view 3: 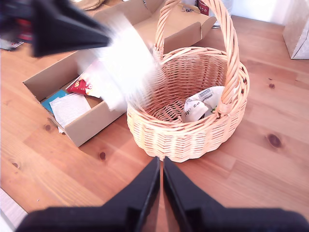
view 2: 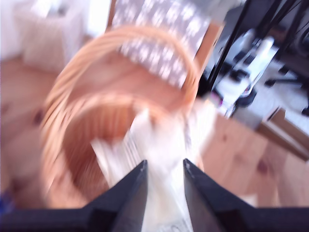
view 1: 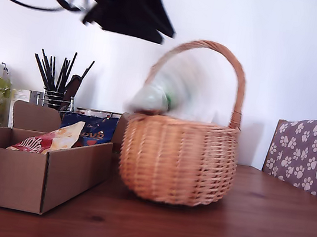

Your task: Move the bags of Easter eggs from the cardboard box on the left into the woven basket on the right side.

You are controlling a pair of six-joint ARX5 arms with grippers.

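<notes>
A blurred pale whitish bag (view 1: 152, 98) is pinched by my first hand (view 2: 164, 166) above the woven basket (view 1: 179, 160); my second hand (view 3: 161, 164) is pressed together, empty.

home | wooden table (view 1: 261, 229); paw-print chair cushion (view 1: 305, 152); utensil holder (view 1: 59, 83)

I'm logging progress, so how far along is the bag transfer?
Done: one whitish bag lies in the woven basket. In hand: my first pincer holds a blurred pale bag over the basket. Left: a cream-and-red bag and a dark blue bag in the cardboard box.
</notes>
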